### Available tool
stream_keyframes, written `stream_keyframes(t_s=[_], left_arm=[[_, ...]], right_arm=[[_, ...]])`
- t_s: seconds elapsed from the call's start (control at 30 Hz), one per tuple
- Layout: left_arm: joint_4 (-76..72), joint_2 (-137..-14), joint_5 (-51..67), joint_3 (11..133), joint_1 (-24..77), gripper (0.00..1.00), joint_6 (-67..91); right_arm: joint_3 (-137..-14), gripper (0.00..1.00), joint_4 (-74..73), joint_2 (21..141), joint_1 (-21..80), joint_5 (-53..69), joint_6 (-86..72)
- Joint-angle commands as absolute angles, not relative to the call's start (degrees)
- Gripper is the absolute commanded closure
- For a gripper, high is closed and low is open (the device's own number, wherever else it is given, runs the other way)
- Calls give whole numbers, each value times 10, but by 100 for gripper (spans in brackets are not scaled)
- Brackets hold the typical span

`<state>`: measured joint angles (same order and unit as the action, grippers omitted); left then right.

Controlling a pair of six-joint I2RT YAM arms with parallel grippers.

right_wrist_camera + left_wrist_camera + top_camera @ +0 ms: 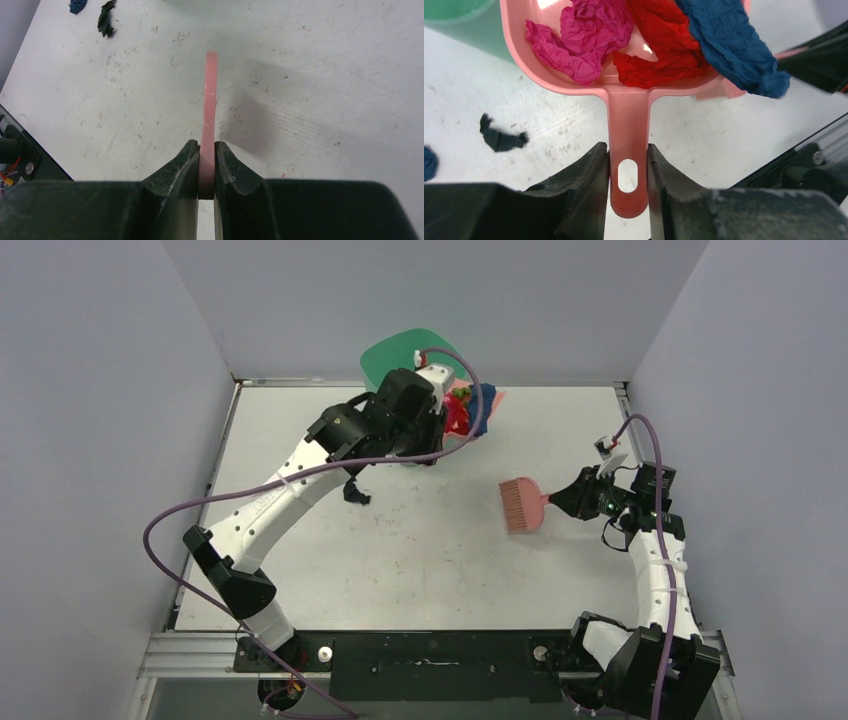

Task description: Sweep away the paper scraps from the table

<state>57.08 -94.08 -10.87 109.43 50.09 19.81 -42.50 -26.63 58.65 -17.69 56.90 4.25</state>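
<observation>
Item 1. My left claw [628, 165]: pressed together on the flat handle of the pink dustpan [628, 115], one finger on each side, level with the hanging hole

Item 2. Straight ahead of that claw, in the pan: paper scraps, namely a magenta scrap [584, 35], a red scrap [659, 45] and a dark blue scrap [729, 45] that drapes out over the right lip

Item 3. Ahead and to the left: green bin [454, 15], close beside the pan's corner

Item 4. Left of the claw, on the white table [734, 130]: a black scrap [501, 139] and a small blue bit [428, 162] at the edge of view, neither yet collected

Item 5. My right claw [206, 160]: pinching the thin handle of the pink hand brush [210, 100], bristles out ahead, well apart from the pan

Hazards, as I judge them:
- the draped blue scrap may slide off the lip and miss the bin if I tilt the pan from here
- my hold is on a narrow handle only, so a loaded pan could swivel between the fingers
- the two pieces on the table could be forgotten once the pan is emptied, leaving the job unfinished
</observation>
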Motion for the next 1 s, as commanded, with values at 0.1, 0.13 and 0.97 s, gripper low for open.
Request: stream_keyframes(t_s=[0.1,0.13,0.97], left_arm=[[540,-995,36,1237,399,100,223],[532,-1001,50,1250,387,100,232],[-580,-1021,412,800,191,100,1156]], right_arm=[[-428,95,-238,575,-183,573,59],[-427,95,-239,575,-183,572,59],[-427,95,-241,577,-185,571,65]])
